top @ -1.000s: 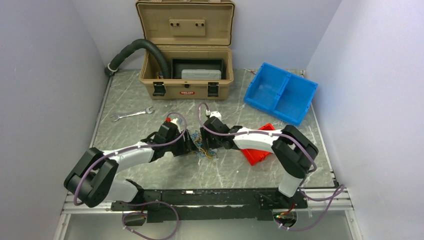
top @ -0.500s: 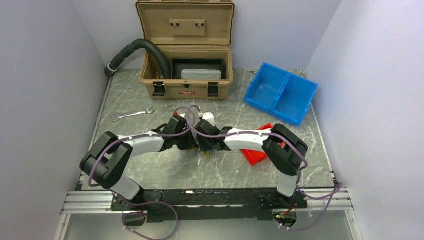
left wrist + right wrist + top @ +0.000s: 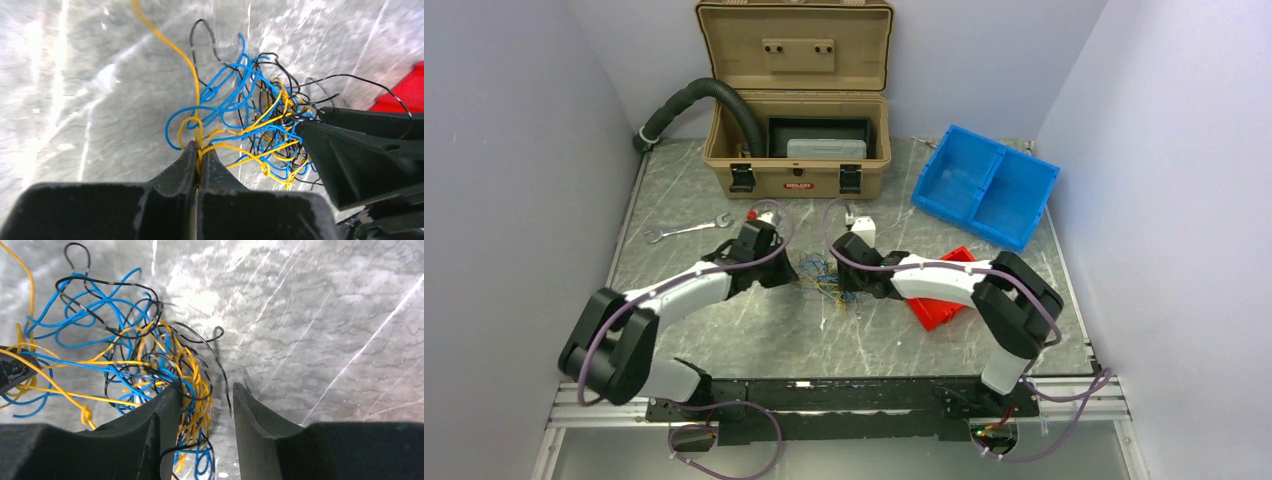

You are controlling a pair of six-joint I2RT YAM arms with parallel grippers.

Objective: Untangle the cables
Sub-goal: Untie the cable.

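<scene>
cables (image 3: 820,275): loose tangle | left pincer (image 3: 198,151): pinching them at tangle edge | right pincer (image 3: 206,390): spread, strands in gap

The cables (image 3: 240,110) have smooth, faintly shiny plastic sheathing in blue, yellow and black, and they lie on a table (image 3: 874,340) whose grey, white-veined, stone-like top is polished enough to throw bright glare. The fingers (image 3: 175,170) of the left gripper (image 3: 198,150) and those of the right gripper (image 3: 205,390) are matt black plastic with a fine grainy, slightly scuffed skin. Farther off, the wrench (image 3: 688,229) is bare bright metal, the case (image 3: 794,175) is dull tan hard plastic, the bin (image 3: 964,220) is smooth blue plastic, and the hose (image 3: 699,92) is ribbed matt black.
</scene>
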